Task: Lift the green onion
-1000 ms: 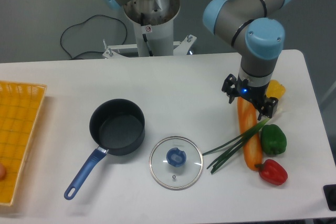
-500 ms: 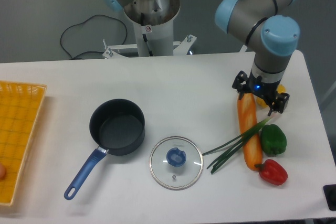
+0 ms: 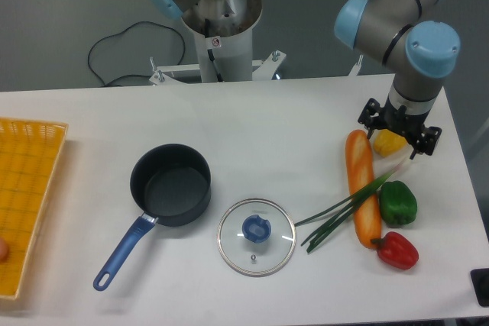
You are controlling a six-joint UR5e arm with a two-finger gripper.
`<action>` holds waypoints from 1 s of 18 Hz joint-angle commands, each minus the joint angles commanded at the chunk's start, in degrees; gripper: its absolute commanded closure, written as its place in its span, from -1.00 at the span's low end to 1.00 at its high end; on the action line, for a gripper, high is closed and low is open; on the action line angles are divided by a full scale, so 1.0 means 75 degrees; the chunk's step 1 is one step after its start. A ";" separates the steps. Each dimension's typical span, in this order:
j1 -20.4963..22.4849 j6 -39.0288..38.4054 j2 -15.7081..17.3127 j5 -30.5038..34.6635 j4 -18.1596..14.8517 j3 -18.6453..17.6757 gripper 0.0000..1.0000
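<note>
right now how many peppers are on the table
3, all near the right edge: a yellow one partly hidden under the gripper, a green one beside the baguette, a red one nearest the front.

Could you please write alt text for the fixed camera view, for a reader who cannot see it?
A robot arm's gripper hovers over a yellow pepper at the right of a white table, not holding anything. Below it, a green onion lies across a baguette, beside green and red peppers; a saucepan and glass lid sit mid-table.

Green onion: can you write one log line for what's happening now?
gripper: above yellow item, holding nothing visible | green onion: on table, draped across baguette | picked up: not yet
</note>
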 joint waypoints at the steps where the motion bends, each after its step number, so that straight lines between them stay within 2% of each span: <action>1: 0.0000 0.0000 -0.0070 -0.0011 0.0024 0.0000 -1.00; 8: 0.0187 0.0105 -0.0328 -0.0292 0.0246 -0.0094 -1.00; 12: 0.0328 0.0678 -0.0504 -0.0340 0.0258 -0.0071 -1.00; 18: 0.0469 0.1581 -0.0879 -0.0398 0.0293 0.0210 -1.00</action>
